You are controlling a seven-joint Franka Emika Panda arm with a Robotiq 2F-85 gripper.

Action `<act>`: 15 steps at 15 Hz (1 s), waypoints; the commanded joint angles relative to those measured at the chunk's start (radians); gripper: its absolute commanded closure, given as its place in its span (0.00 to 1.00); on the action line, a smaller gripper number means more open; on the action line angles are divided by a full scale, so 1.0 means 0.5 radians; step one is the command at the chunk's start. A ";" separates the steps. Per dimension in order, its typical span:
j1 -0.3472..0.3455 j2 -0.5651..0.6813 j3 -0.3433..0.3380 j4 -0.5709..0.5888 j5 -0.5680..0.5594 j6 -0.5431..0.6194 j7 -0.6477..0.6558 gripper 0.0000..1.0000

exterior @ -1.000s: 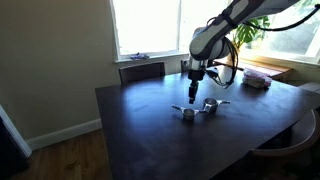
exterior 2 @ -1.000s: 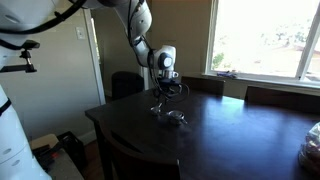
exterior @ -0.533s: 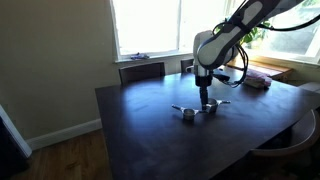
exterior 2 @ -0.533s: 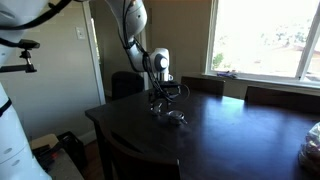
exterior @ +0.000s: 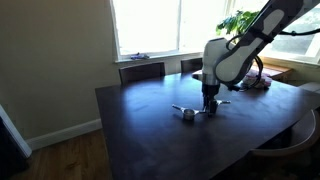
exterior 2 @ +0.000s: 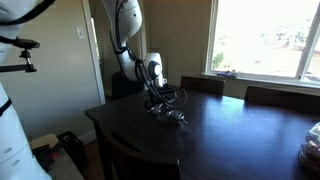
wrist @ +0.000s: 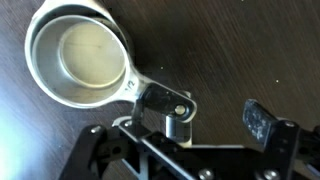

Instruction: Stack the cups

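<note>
Two shiny silver cups lie on the dark table (exterior: 140, 120) in an exterior view: one (exterior: 188, 114) with its handle pointing left, another (exterior: 213, 104) right under my gripper (exterior: 210, 96). They show as one small silver cluster (exterior 2: 172, 117) from the opposite side, with the gripper (exterior 2: 157, 93) just above. In the wrist view a cup (wrist: 78, 55) with a double rim, like one cup nested in another, fills the upper left. Its handle (wrist: 160, 98) ends against my left finger (wrist: 176, 126). The gripper (wrist: 218, 123) is open and holds nothing.
A pinkish flat object (exterior: 258, 80) lies at the table's far end by the window. Chair backs (exterior: 142, 70) stand along the far side, and another chair (exterior 2: 268, 96) sits at the near side. A pale object (exterior 2: 312, 150) shows at the table's edge.
The jaws have opened from about half open to wide. The gripper moved toward the pinkish object's end of the table, down to the cup there.
</note>
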 commanded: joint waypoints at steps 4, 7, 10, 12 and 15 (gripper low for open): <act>0.026 -0.171 -0.036 -0.274 -0.043 0.242 -0.006 0.11; 0.028 -0.182 -0.039 -0.294 -0.053 0.295 -0.013 0.03; 0.021 -0.184 -0.032 -0.307 -0.056 0.356 -0.030 0.04; 0.018 -0.179 -0.027 -0.308 -0.063 0.402 -0.059 0.06; 0.035 -0.086 -0.012 -0.185 -0.040 0.383 -0.089 0.10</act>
